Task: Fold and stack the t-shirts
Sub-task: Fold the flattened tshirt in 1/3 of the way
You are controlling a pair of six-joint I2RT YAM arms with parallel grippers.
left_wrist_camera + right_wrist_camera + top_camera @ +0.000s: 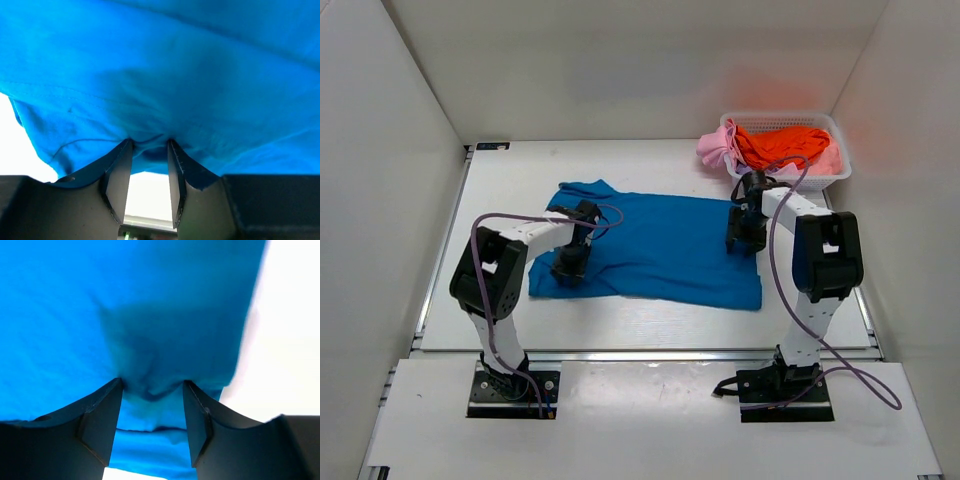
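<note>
Left wrist: left gripper [150, 144] jaws part apart, blue t-shirt [165, 75] bunched between tips, spreading ahead; grip unclear.
Right wrist: right gripper [153, 385] jaws wide, unclosed, cloth puckered between tips, cloth edge just right.
Top: blue t-shirt flat on table [650, 322], under both grippers; basket [786, 117] beyond right gripper holds orange t-shirt [780, 143], pink t-shirt [714, 148] over rim.
</note>
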